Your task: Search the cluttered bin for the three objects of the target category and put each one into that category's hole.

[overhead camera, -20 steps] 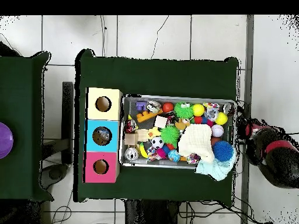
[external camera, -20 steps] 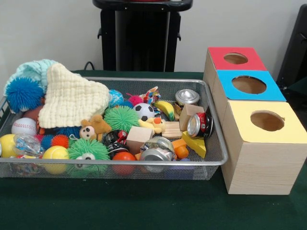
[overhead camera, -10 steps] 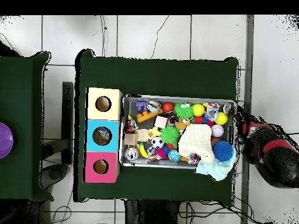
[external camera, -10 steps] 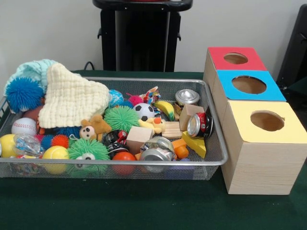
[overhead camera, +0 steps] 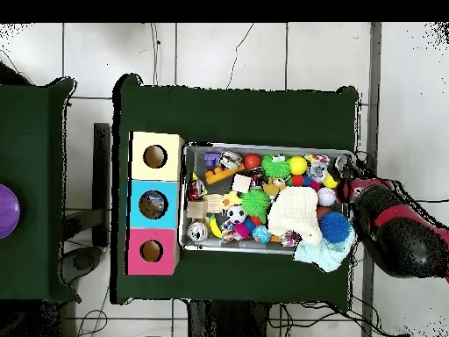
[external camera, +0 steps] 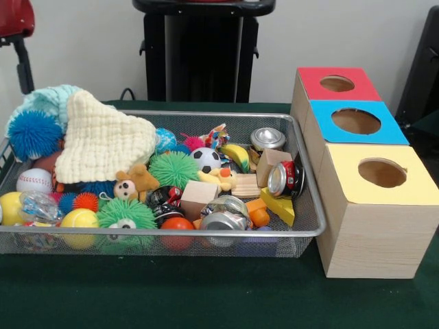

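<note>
A wire mesh bin (external camera: 302, 229) (overhead camera: 263, 146) holds mixed clutter. It includes a silver can (external camera: 267, 138), a red can (external camera: 287, 178), a crushed silver can (external camera: 223, 213), wooden blocks (external camera: 199, 195), a soccer ball (external camera: 206, 159), spiky balls (external camera: 173, 168) and a cream knitted cloth (external camera: 103, 142). To one side stand three boxes with round holes: red (external camera: 337, 83) (overhead camera: 152, 251), blue (external camera: 356, 121) (overhead camera: 153, 204) and yellow (external camera: 382, 173) (overhead camera: 155, 156). The red and black arm (external camera: 15, 17) shows at the upper left corner. My gripper (overhead camera: 350, 187) hangs by the bin's right end in the overhead view, holding nothing visible.
A blue spiky ball (external camera: 33, 134) and teal cloth (external camera: 48, 99) pile high at the bin end nearest the arm. A second green table (overhead camera: 31, 189) with a purple object (overhead camera: 4, 211) stands beyond the boxes. Cables lie on the tiled floor.
The arm has swung in toward the bin's end; its red part now shows at the front view's top left. Nothing in the bin has moved.
</note>
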{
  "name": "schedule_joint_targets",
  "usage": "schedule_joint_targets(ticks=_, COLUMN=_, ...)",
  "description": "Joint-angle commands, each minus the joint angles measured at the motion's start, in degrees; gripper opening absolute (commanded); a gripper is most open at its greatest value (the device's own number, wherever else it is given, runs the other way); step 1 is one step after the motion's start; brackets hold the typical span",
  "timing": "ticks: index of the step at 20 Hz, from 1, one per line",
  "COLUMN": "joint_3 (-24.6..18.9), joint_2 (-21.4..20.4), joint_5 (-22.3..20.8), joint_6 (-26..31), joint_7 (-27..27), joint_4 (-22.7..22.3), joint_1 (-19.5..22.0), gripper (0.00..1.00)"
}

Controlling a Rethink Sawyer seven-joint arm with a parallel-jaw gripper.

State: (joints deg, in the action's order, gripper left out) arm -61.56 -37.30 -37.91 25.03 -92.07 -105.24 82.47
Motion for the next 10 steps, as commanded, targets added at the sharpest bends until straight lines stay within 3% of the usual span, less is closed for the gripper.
schedule_joint_targets(ticks=1, joint_3=-1.06, joint_2=0.31, joint_5=-5.73, joint_6=-2.03, joint_7=7.07, joint_4=-5.94, joint_1=-3.39, gripper=1.0)
schedule_joint_targets(ticks=10, joint_3=-0.07, joint_2=2.95, joint_5=-7.97, joint_6=-3.61, joint_7=6.34, joint_4=-4.48, joint_1=-4.95, gripper=1.0)
